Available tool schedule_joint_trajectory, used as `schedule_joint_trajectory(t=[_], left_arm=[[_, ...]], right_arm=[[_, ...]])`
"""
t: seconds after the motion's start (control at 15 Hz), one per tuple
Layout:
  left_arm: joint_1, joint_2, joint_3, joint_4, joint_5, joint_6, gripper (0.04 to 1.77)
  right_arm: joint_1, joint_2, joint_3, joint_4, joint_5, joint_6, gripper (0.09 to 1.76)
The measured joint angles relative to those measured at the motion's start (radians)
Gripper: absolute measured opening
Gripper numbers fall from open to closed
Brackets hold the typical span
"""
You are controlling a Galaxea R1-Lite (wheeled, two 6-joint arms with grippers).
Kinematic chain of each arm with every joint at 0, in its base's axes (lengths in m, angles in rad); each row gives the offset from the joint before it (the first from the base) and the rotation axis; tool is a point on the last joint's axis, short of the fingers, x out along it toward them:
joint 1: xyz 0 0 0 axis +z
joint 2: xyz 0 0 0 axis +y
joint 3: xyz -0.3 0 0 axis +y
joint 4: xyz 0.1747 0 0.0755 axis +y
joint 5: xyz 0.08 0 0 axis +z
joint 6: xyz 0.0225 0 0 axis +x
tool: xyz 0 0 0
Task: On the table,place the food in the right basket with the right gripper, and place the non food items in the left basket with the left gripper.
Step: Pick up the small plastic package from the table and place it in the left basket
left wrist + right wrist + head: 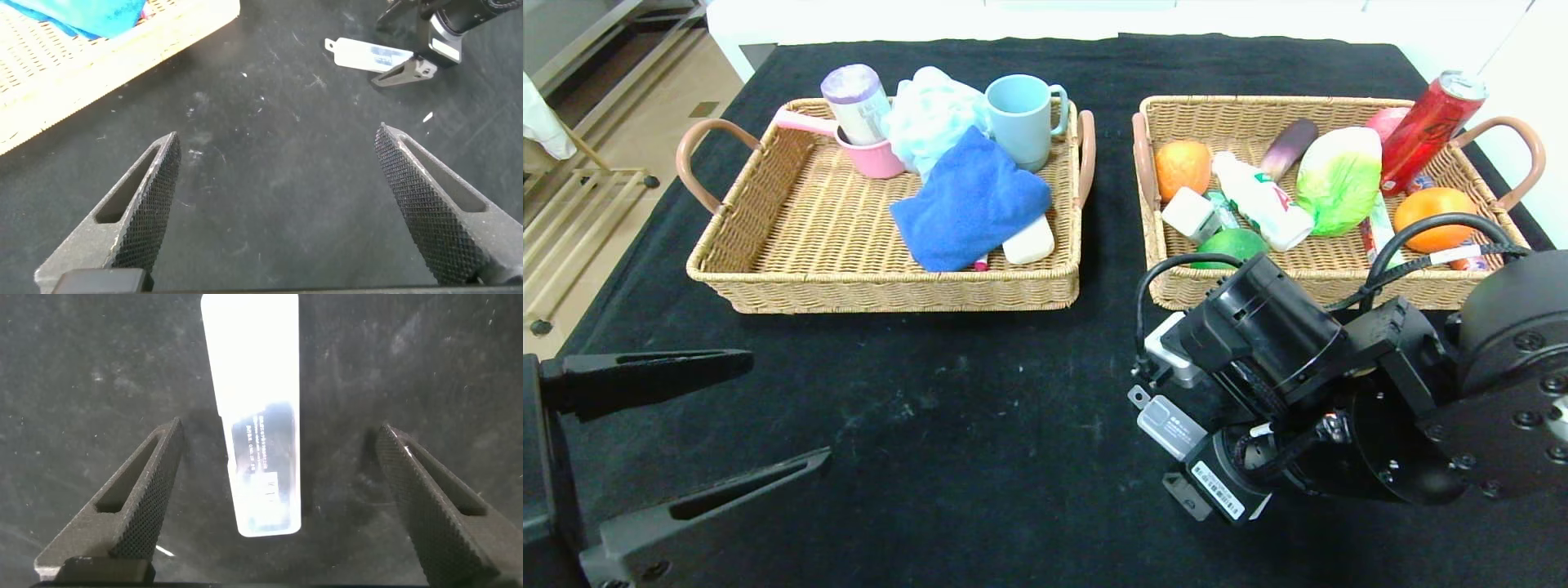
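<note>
Presently, right claw (pixel 278 498) spread, hovering over long clear plastic case (pixel 253 416) on black surface (pixel 931 425); left claw (pixel 278 204) spread, low near left basket (pixel 882 278); towel (pixel 968 204) inside it; cabbage (pixel 1339 180) in right basket (pixel 1258 114)

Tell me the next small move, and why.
Probably lift the right gripper off the clear case: it lies on the table between that gripper's open jaws, but it is non-food, so the open left gripper, hovering apart, should take it.
</note>
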Motion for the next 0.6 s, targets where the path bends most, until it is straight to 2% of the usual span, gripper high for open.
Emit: schedule_joint_trajectory(t=[0.4, 0.47, 0.6], left_arm=[[-0.002, -0.001, 0.006, -0.002, -0.001, 0.001, 1.72], [-0.002, -0.001, 0.006, -0.001, -0.001, 0.0, 1.72], [-0.003, -0.001, 0.004, -0.001, -0.001, 0.001, 1.72]], right_arm=[[0.002, 0.012, 0.009, 0.001, 0.004, 0.022, 1.71], [0.001, 0.013, 0.011, 0.001, 0.005, 0.022, 1.62], [0.003, 0.015, 0.014, 0.002, 0.006, 0.023, 1.27]])
